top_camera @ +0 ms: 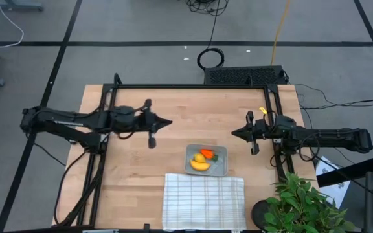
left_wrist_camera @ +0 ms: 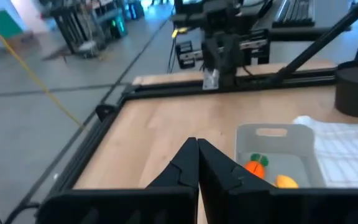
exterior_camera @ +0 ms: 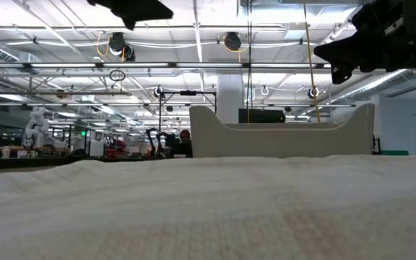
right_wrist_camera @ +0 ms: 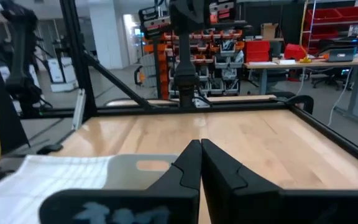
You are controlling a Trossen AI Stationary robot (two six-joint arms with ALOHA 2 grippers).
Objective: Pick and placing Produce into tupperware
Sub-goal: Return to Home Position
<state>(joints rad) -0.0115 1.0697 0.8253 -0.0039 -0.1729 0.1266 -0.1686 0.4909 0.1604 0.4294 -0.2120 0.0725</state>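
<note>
Pale wood planks make up the table (top_camera: 141, 188), and near its middle sits the grey tupperware (top_camera: 221, 169), the thing everything else here is best placed by. A white checked cloth (top_camera: 204, 200) lies just beside one long edge of the tupperware. I cannot tell whether the two touch.

Inside the tupperware I see the orange carrot (top_camera: 208, 154) with its green top. The yellow banana (top_camera: 201, 166) lies next to it, and a small yellow lump between them looks like the lemon (top_camera: 198, 158). No produce shows on the wood outside the tupperware.

The left gripper (top_camera: 168, 122) hangs well apart from the tupperware on its left, fingers pressed together on nothing. The right gripper (top_camera: 234, 133) hangs near the tupperware's right corner, also away from the cloth, fingers likewise together and empty. Both tips point inward, toward the space beyond the tupperware.

I'd say the filling is finished and the step in hand is parking the arms. That calls for each arm to fold toward its own table edge, staying high enough not to nudge the tupperware.
</note>
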